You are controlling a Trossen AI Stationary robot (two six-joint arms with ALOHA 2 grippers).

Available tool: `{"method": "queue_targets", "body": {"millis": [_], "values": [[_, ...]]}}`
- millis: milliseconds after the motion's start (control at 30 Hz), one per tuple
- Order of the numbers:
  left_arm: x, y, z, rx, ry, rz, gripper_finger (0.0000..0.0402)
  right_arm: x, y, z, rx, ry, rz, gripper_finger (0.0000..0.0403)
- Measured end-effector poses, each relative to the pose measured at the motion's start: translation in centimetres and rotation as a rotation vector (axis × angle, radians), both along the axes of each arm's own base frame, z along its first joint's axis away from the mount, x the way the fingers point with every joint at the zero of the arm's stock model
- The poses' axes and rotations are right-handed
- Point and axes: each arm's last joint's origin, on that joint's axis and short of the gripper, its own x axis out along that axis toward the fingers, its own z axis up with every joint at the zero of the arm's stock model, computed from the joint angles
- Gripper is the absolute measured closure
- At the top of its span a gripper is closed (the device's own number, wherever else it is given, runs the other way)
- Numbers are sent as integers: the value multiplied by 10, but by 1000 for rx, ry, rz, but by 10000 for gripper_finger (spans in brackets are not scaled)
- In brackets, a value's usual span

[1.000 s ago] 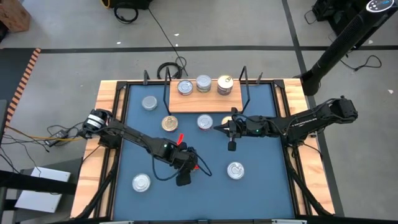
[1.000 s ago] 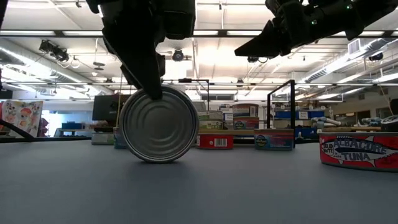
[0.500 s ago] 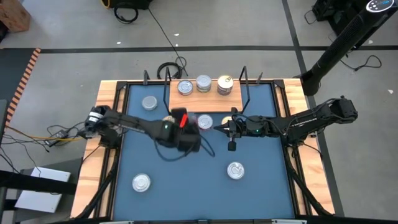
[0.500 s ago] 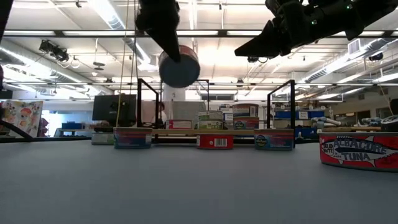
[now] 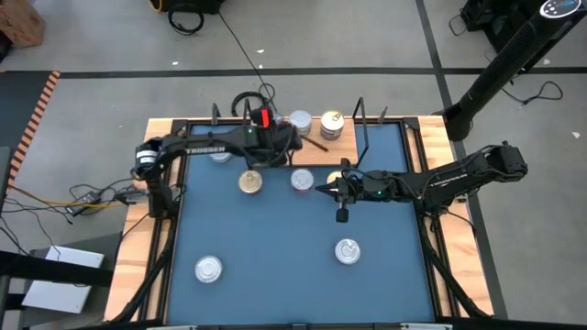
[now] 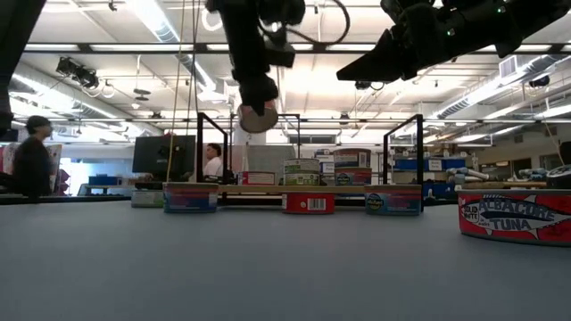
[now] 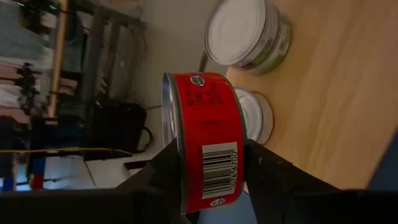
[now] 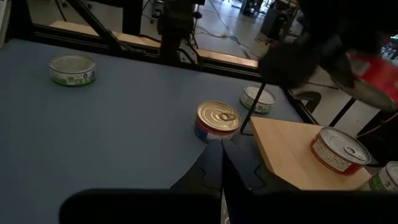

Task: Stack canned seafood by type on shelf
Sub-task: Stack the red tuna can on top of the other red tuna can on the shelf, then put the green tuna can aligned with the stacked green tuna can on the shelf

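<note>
High view: on the blue table mat (image 5: pixel 275 247), a silver-topped tin (image 5: pixel 209 269) lies at the near left and another silver tin (image 5: pixel 220 152) at the far left, partly under the left arm. The left gripper (image 5: pixel 268 128) reaches across to the left end of the shelf (image 5: pixel 344 151), its fingers clamped on a red-sided tin (image 7: pixel 205 140) held on edge above the wooden board. In the left wrist view the barcode on the red side faces the camera, with a dark finger pressed against each flat face, and two silver-topped tins (image 7: pixel 245 31) rest on the board beyond it. From the low view the held tin (image 6: pixel 259 117) hangs in the air above the shelf's left wire upright (image 6: pixel 200 147).

A gold-topped tin (image 5: pixel 249 182) sits on the mat just near of the shelf, with a silver-topped tin (image 5: pixel 302 180) to its right. On the shelf stand a silver tin (image 5: pixel 300 121) and a gold-topped tin (image 5: pixel 331 125). The right gripper (image 5: pixel 328 189) hovers over the mat near the shelf's right end, fingers pressed together on nothing. One more silver tin (image 5: pixel 347 250) lies at the near right.
</note>
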Motion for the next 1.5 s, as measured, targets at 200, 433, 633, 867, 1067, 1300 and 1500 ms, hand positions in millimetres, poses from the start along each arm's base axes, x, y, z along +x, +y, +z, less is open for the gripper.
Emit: {"method": "queue_targets", "body": {"millis": [200, 433, 633, 867, 1067, 1300, 1500], "values": [[7, 33, -25, -30, 57, 33, 262, 0, -3, 1, -9, -14, -10, 392], [15, 53, -57, -52, 136, 54, 261, 0, -5, 0, -11, -2, -18, 392], [17, 65, -70, -79, 143, 70, 261, 0, -5, 0, -14, -3, -17, 393], [15, 77, -70, -84, 124, 77, 262, 0, -5, 0, -14, -2, -17, 392], [15, 80, -70, -94, 121, 57, 262, 0, -5, 0, -14, 1, -17, 392], [14, 80, -70, -137, 117, 40, 226, 0, -5, 0, -14, 1, -17, 393], [12, 78, -74, -185, 136, 25, 208, 0, -5, 0, -14, 1, -17, 392]]}}
